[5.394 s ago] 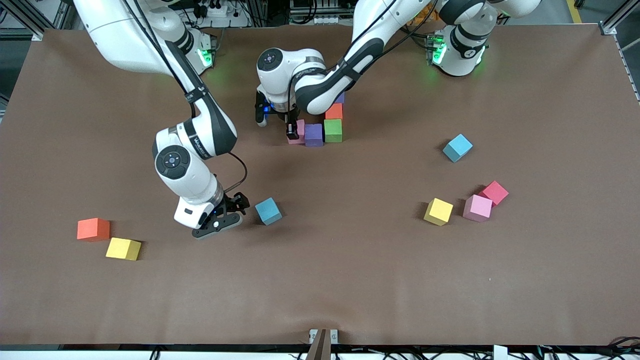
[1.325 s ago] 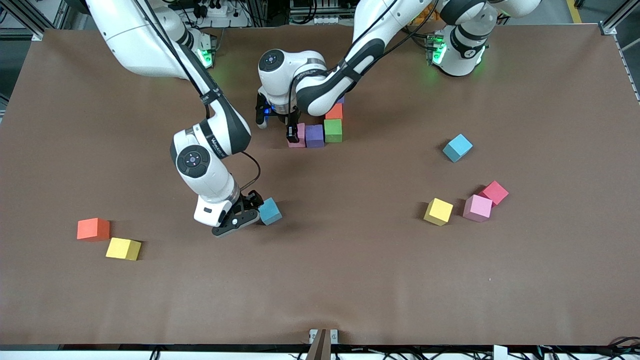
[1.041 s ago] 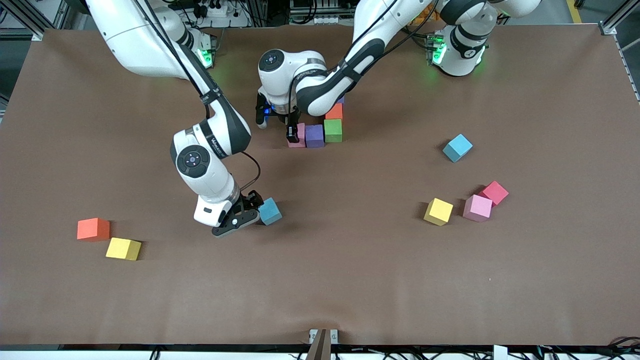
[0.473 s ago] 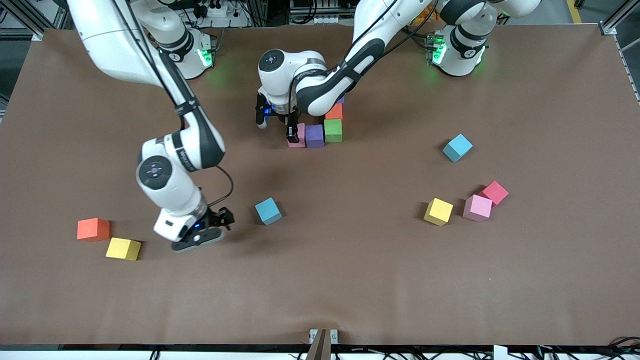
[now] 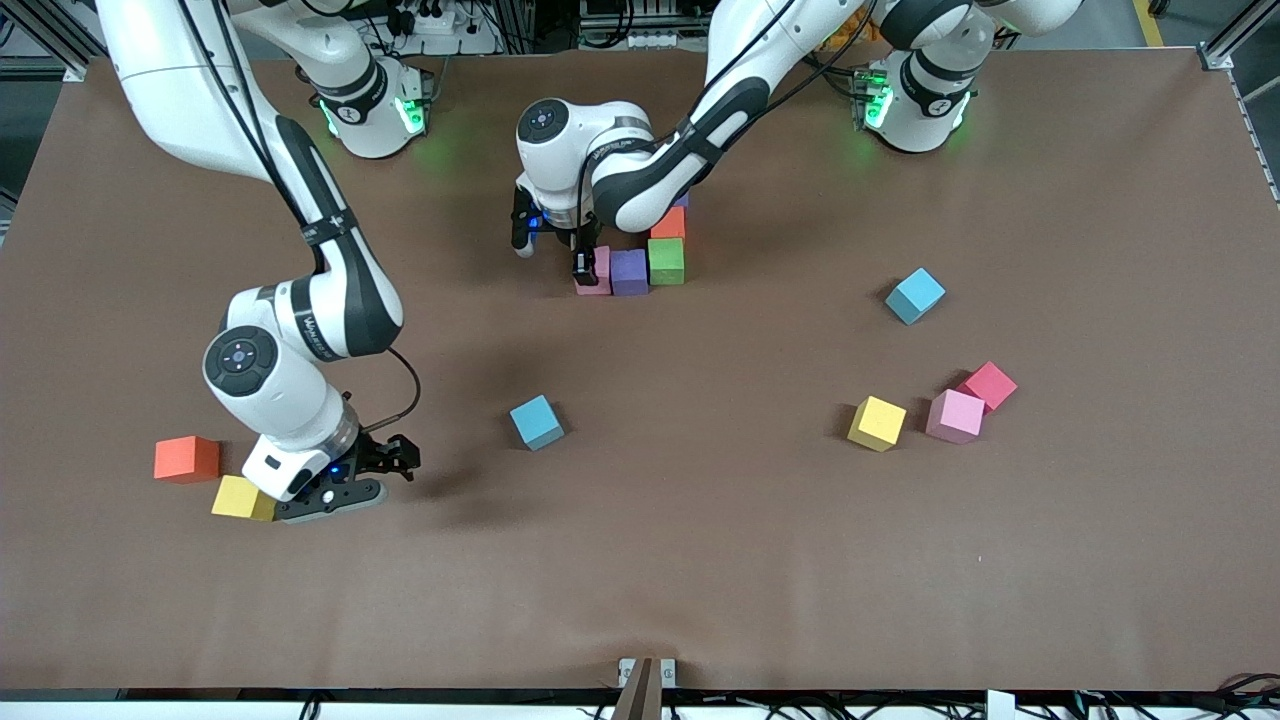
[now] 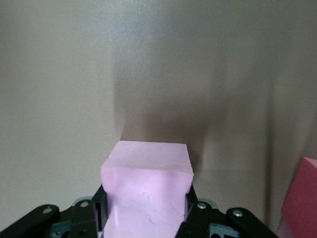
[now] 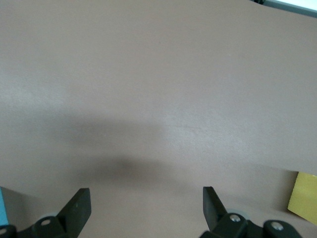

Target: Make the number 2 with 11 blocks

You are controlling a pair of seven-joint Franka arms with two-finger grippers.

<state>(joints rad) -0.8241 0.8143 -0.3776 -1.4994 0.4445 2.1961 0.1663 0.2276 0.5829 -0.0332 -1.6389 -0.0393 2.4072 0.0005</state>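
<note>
Two Franka arms work a brown tabletop [image 5: 700, 560] scattered with small matte foam cubes, part-way through laying out a blocky digit 2 [image 5: 640, 255]. The left hand [image 5: 585, 262] is clenched on a pale pink foam cube [image 6: 146, 186], holding it at the end of the row nearest the front camera, just beside a purple cube [image 5: 628, 271] and a green cube [image 5: 666, 260]; an orange-red cube [image 5: 668, 222] sits farther up the figure. The step in hand looks like seating this pink cube, and the next move calls for releasing it squarely and lifting clear without dragging the neighbours.

The right hand [image 5: 375, 465], its jaws spread wide and grasping nothing, hangs low toward the right arm's end of the tabletop, beside a yellow foam cube [image 5: 237, 497] and an orange cube [image 5: 186, 458]. Most of the digit remains unbuilt: two blue cubes [image 5: 537, 422], another yellow cube [image 5: 877, 423], a pink cube [image 5: 954, 416] and a red cube [image 5: 990, 384] lie loose.
</note>
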